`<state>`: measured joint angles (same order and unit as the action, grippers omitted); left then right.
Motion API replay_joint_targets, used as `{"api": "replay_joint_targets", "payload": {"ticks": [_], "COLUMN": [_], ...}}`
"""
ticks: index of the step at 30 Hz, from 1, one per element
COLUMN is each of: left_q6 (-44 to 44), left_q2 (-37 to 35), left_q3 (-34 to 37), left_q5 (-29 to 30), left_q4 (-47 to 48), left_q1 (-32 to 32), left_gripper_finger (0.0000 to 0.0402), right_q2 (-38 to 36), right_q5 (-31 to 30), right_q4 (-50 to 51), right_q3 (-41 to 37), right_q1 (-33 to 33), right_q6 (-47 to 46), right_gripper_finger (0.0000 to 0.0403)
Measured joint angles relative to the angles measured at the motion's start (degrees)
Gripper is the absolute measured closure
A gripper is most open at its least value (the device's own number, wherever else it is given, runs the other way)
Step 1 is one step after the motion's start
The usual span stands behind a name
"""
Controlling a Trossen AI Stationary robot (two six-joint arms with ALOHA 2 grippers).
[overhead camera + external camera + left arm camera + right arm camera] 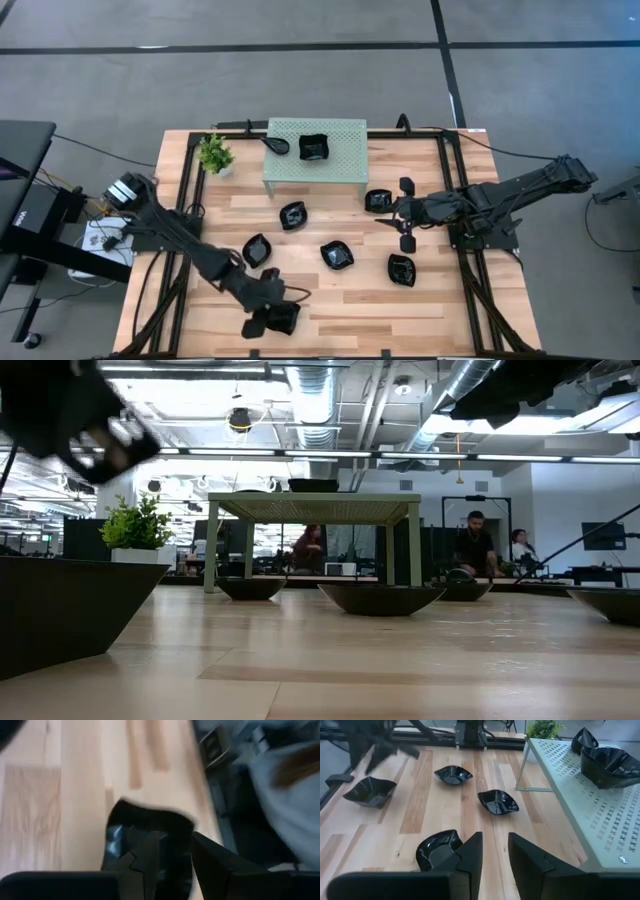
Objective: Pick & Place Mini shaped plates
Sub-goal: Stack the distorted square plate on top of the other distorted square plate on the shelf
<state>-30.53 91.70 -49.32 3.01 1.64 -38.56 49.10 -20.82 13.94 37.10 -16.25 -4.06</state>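
Note:
Several small black shaped plates lie on the wooden table (430, 300). Two more sit on top of the pale green perforated stand (340, 165). My left gripper (262, 318) is open near the table's near edge, over one plate (285, 318) that rests on its base (50, 620). In the left wrist view this plate (145, 822) shows below my fingers. My right gripper (405, 213) is open to the right of the table's middle, between two plates (378, 200) (401, 269). Another plate (437, 850) lies ahead of it.
A small potted plant (215, 155) stands at the table's far left, beside the stand. Black frame rails (185, 250) run along the left and right sides. Bare wood lies along the near edge, right of the left gripper. People sit in the room beyond (475, 545).

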Motion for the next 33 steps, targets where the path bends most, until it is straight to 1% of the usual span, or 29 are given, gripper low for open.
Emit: {"api": "replay_joint_targets", "payload": {"ticks": [2, 5, 8, 10, 14, 20, 24, 27, 28, 30, 33], "left_q6": [0.1, 0.0, 0.2, 1.6, 7.2, 16.5, 21.6, 22.6, 22.6, 22.6, 22.0], "left_q2": [2.9, 6.1, 7.4, 7.6, 7.4, 7.3, 6.8, 5.7, 5.0, 3.2, -0.3], "left_q3": [0.0, 0.0, 0.0, 0.2, 1.2, 1.2, 1.2, 1.3, 1.2, 1.2, 1.2], "left_q5": [-0.6, -4.1, -7.2, -8.0, -6.0, -3.7, 1.2, 6.2, 7.0, 6.2, 1.5], "left_q4": [0.0, 0.0, 0.0, 0.0, 0.0, 0.0, -0.3, -0.7, -0.8, -0.6, -0.5], "left_q1": [0.5, 2.4, 4.5, 5.9, 9.4, 16.8, 21.5, 24.5, 25.2, 26.1, 25.3], "left_gripper_finger": [0.0289, 0.0289, 0.0289, 0.0289, 0.0289, 0.0289, 0.0289, 0.0289, 0.0289, 0.0289, 0.0292], "right_q2": [0.1, 0.5, 0.8, 1.0, 1.3, 1.5, 1.5, 1.5, 1.5, 1.5, 1.5], "right_q5": [0.0, 0.0, 0.0, 0.0, 0.0, 0.0, 0.0, 0.0, 0.0, 0.0, 0.0], "right_q4": [0.4, 0.0, 0.6, 0.2, 0.3, 0.2, 0.2, 0.3, 0.3, 0.3, 0.3], "right_q3": [0.0, 0.0, 0.0, 0.0, 0.0, 0.0, 0.0, 0.0, 0.0, 0.0, 0.0], "right_q1": [0.0, 0.0, 0.0, 0.0, 0.0, 0.0, 0.0, 0.0, 0.0, 0.0, 0.0], "right_q6": [-0.8, -0.7, 0.0, 0.0, 0.1, 0.1, 0.1, 0.1, 0.1, 0.1, 0.1], "right_gripper_finger": [0.0316, 0.0316, 0.0316, 0.0316, 0.0316, 0.0316, 0.0316, 0.0316, 0.0316, 0.0316, 0.0316]}}
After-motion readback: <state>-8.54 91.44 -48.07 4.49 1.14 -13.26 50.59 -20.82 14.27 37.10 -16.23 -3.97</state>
